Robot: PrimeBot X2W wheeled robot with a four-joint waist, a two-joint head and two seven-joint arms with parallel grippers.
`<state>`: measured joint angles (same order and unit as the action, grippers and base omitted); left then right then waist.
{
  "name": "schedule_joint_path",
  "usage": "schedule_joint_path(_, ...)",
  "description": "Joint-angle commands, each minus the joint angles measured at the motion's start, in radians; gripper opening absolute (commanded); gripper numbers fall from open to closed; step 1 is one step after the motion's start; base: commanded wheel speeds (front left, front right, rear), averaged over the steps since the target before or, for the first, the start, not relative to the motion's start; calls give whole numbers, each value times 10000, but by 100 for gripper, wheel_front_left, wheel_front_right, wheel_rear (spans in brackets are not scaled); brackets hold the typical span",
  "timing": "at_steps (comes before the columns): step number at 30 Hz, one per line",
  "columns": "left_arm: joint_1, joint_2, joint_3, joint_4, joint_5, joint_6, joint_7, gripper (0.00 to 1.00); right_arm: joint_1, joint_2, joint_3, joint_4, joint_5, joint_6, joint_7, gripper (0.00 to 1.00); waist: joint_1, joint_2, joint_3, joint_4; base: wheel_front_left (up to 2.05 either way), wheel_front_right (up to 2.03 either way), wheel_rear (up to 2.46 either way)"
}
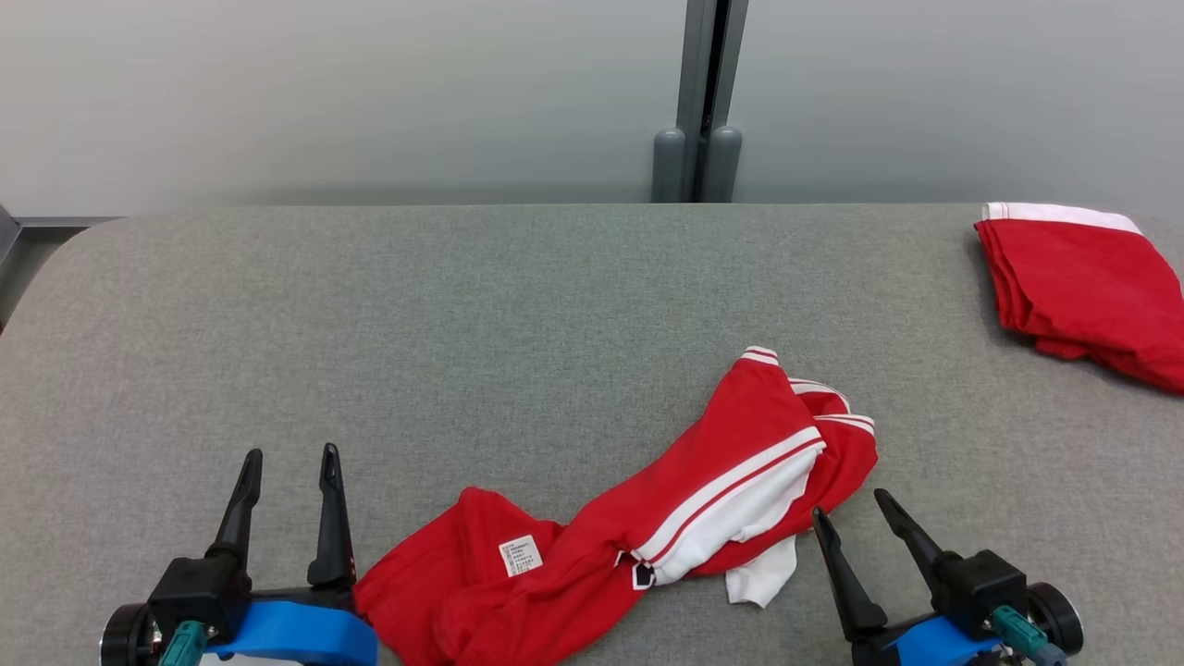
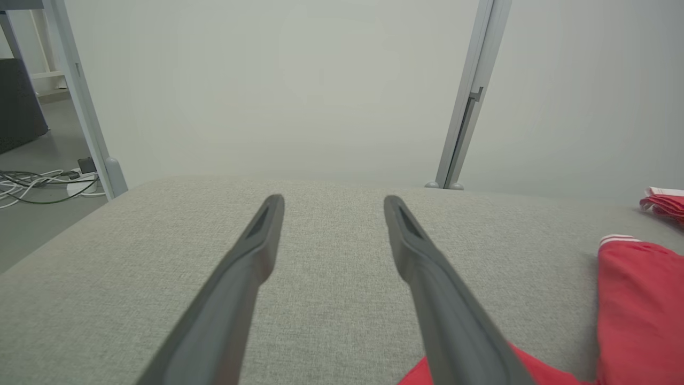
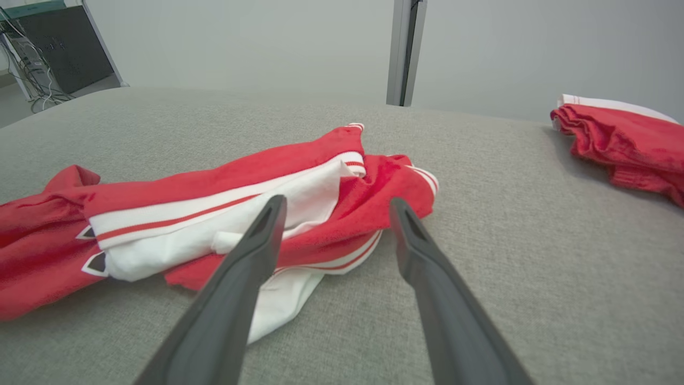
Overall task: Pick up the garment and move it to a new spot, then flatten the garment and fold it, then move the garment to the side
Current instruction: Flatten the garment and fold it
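L end effector (image 1: 289, 451) spread, empty, just left of the crumpled garment (image 1: 592, 536) at the counter's (image 1: 462, 324) near edge, prob. ready to flatten. R end effector (image 1: 849, 502) spread, tips beside its white part. Folded red garment (image 1: 1082, 277) far right, prob. set aside.

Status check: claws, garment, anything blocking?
Left claw open, empty. Right claw open, empty. Red-and-white garment crumpled on table between them, not flattened. Folded red garment far right, apart, not blocking.
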<state>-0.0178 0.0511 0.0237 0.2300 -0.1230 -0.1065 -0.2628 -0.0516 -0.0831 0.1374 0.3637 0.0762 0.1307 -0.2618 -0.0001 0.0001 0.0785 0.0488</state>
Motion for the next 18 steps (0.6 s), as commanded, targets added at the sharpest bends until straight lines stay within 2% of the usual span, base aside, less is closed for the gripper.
schedule_joint_path(1, 89, -13, 34, 2, 51, -47, -25, 100, 96, 30, -65, -128, -94, 1, 22, 100, 1, -1, 0, -11, 0, 0, 0)
schedule_joint_path(5, 61, -13, 2, -3, 78, -55, -25, 100, -384, 71, 13, -250, -114, 1, 238, 100, 1, -1, 28, -31, 0, 0, 0)
schedule_joint_path(11, -94, -15, -73, 3, 87, -61, -25, 100, -1651, -292, 502, -117, -32, 1, 989, 100, 1, -1, 138, -1, 0, 0, 0)
schedule_joint_path(18, -317, -12, -175, 16, 23, -71, -25, 100, -3491, -832, 831, 778, 376, 1, 2407, 100, 1, -1, 340, 155, 0, 0, 0)
